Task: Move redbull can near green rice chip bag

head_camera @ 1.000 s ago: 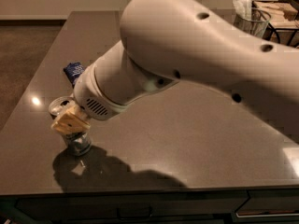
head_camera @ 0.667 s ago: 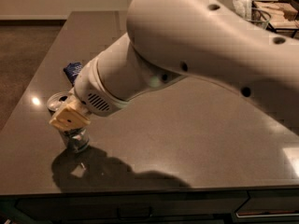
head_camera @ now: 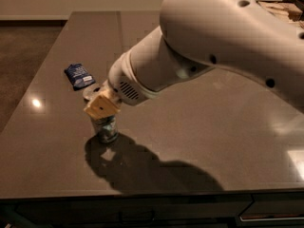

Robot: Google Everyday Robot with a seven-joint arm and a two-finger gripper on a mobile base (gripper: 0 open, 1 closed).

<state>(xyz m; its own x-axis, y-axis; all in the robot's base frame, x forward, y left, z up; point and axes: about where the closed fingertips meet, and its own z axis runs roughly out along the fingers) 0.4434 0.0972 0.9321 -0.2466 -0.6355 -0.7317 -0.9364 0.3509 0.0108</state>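
Pincer (head_camera: 101, 109) clamped around upright redbull can (head_camera: 106, 129) top.

My gripper (head_camera: 99, 102), with matt tan pads, grips the top of the redbull can (head_camera: 107, 130), which is shiny metal. My arm (head_camera: 199, 42) above the can is smooth, matt white plastic. The bench (head_camera: 204, 127) under the can is dark, polished and glossy.

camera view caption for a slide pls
Tool grips the redbull can from above over a dark table, blue packet lying behind.
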